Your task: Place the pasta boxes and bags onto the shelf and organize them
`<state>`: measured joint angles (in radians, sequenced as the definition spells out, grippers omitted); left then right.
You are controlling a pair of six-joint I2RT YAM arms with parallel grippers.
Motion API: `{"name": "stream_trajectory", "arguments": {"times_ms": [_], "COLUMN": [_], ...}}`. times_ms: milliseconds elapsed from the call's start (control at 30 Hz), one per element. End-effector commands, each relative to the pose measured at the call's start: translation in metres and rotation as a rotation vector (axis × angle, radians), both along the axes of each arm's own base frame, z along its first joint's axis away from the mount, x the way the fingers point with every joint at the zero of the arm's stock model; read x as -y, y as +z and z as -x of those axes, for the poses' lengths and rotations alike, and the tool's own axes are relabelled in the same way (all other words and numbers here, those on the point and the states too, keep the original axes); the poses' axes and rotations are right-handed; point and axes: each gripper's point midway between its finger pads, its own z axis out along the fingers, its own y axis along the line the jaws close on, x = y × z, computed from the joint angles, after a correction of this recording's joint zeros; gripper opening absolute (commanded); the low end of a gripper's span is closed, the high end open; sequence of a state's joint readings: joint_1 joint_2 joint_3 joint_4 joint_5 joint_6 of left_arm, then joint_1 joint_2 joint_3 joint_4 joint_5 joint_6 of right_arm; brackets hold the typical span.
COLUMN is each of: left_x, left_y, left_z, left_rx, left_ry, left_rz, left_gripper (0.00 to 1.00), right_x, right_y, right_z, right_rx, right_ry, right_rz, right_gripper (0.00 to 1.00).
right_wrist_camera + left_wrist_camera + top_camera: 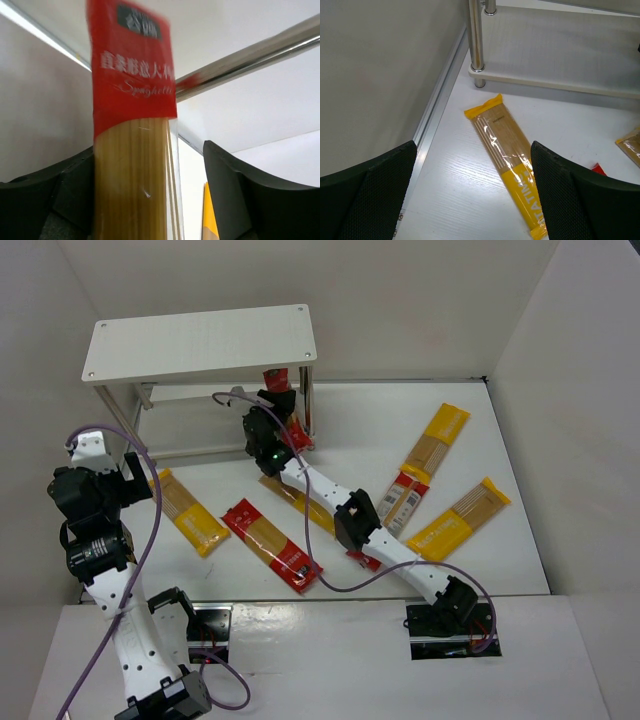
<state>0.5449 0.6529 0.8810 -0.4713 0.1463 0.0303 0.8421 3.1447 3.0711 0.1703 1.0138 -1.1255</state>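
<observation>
Your right gripper (145,150) is at the right front leg of the shelf (200,340), with a red pack (132,100) upright between its jaws. In the wrist view the pack rests against the left finger and a gap shows before the other, so you cannot tell whether it is clamped. Your left gripper (473,150) hangs wide open, holding nothing, above a yellow pack (505,155) lying flat, its far end near the shelf's lower board. Five other packs (270,545) lie flat on the table (360,420), one partly under your right arm.
</observation>
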Motion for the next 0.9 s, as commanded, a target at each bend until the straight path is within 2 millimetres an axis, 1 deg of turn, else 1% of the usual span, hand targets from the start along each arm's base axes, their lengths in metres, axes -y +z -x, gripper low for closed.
{"name": "stream_trajectory", "arguments": {"times_ms": [0, 67, 100, 200, 267, 300, 333, 367, 400, 433, 467, 500, 533, 567, 600, 633, 667, 700, 733, 800, 833, 867], "left_x": [0.000, 0.002, 0.002, 0.002, 0.002, 0.002, 0.002, 0.002, 0.002, 0.002, 0.002, 0.002, 0.002, 0.003, 0.003, 0.003, 0.003, 0.003, 0.003, 0.004, 0.004, 0.004], "left_y": [0.014, 0.014, 0.014, 0.014, 0.014, 0.014, 0.014, 0.014, 0.014, 0.014, 0.014, 0.014, 0.014, 0.014, 0.014, 0.014, 0.014, 0.014, 0.014, 0.016, 0.017, 0.017], "left_z": [-0.002, -0.003, -0.003, -0.003, -0.003, -0.003, -0.003, -0.003, -0.003, -0.003, -0.003, -0.003, -0.003, -0.003, -0.003, -0.003, -0.003, -0.003, -0.003, -0.002, -0.002, -0.002], "left_rx": [0.032, 0.034, 0.034, 0.034, 0.034, 0.034, 0.034, 0.034, 0.034, 0.034, 0.034, 0.034, 0.034, 0.035, 0.035, 0.035, 0.035, 0.035, 0.035, 0.043, 0.043, 0.043], "left_ry": [-0.022, -0.030, -0.031, -0.031, -0.031, -0.031, -0.031, -0.031, -0.031, -0.031, -0.031, -0.031, -0.031, -0.039, -0.039, -0.039, -0.039, -0.039, -0.039, -0.039, -0.039, -0.039], "left_rz": [-0.036, -0.034, -0.034, -0.034, -0.034, -0.034, -0.034, -0.034, -0.034, -0.034, -0.034, -0.034, -0.034, -0.032, -0.032, -0.032, -0.032, -0.032, -0.032, -0.037, -0.037, -0.037], "left_gripper": [1.00, 1.00, 1.00, 1.00, 1.00, 1.00, 1.00, 1.00, 1.00, 1.00, 1.00, 1.00, 1.00, 1.00, 1.00, 1.00, 1.00, 1.00, 1.00, 1.00, 1.00, 1.00], "right_x": [0.015, 0.016, 0.021, 0.021, 0.020, 0.015, 0.015, 0.006, 0.006, -0.002, -0.012, -0.017, -0.021, -0.026, -0.037, -0.041, -0.045, -0.054, -0.053, -0.066, -0.066, -0.070], "right_y": [0.058, 0.060, 0.060, 0.060, 0.054, 0.047, 0.055, 0.054, 0.048, 0.060, 0.061, 0.060, 0.069, 0.067, 0.074, 0.073, 0.079, 0.080, 0.086, 0.087, 0.085, 0.088], "right_z": [-0.003, -0.003, -0.006, -0.006, -0.007, -0.004, -0.004, 0.001, 0.002, 0.007, 0.014, 0.019, 0.025, 0.029, 0.039, 0.044, 0.048, 0.056, 0.057, 0.069, 0.069, 0.075], "right_rx": [0.166, 0.171, 0.172, 0.172, 0.152, 0.119, 0.108, 0.096, 0.043, 0.036, 0.024, -0.003, -0.003, -0.012, -0.012, -0.021, -0.015, -0.019, -0.012, -0.016, -0.022, -0.031], "right_ry": [-0.011, -0.013, -0.022, -0.022, -0.019, -0.018, -0.015, 0.003, 0.002, 0.031, 0.056, 0.064, 0.074, 0.083, 0.105, 0.113, 0.123, 0.141, 0.142, 0.168, 0.167, 0.177], "right_rz": [-0.167, -0.164, -0.163, -0.163, -0.162, -0.148, -0.161, -0.216, -0.192, -0.218, -0.254, -0.239, -0.251, -0.250, -0.253, -0.244, -0.252, -0.243, -0.251, -0.240, -0.233, -0.223], "right_gripper": [0.81, 0.82, 0.82, 0.84, 0.84, 0.84, 0.84, 0.84, 0.84, 0.84, 0.84, 0.84, 0.84, 0.84, 0.84, 0.84, 0.84, 0.84, 0.84, 0.84, 0.84, 0.84]}}
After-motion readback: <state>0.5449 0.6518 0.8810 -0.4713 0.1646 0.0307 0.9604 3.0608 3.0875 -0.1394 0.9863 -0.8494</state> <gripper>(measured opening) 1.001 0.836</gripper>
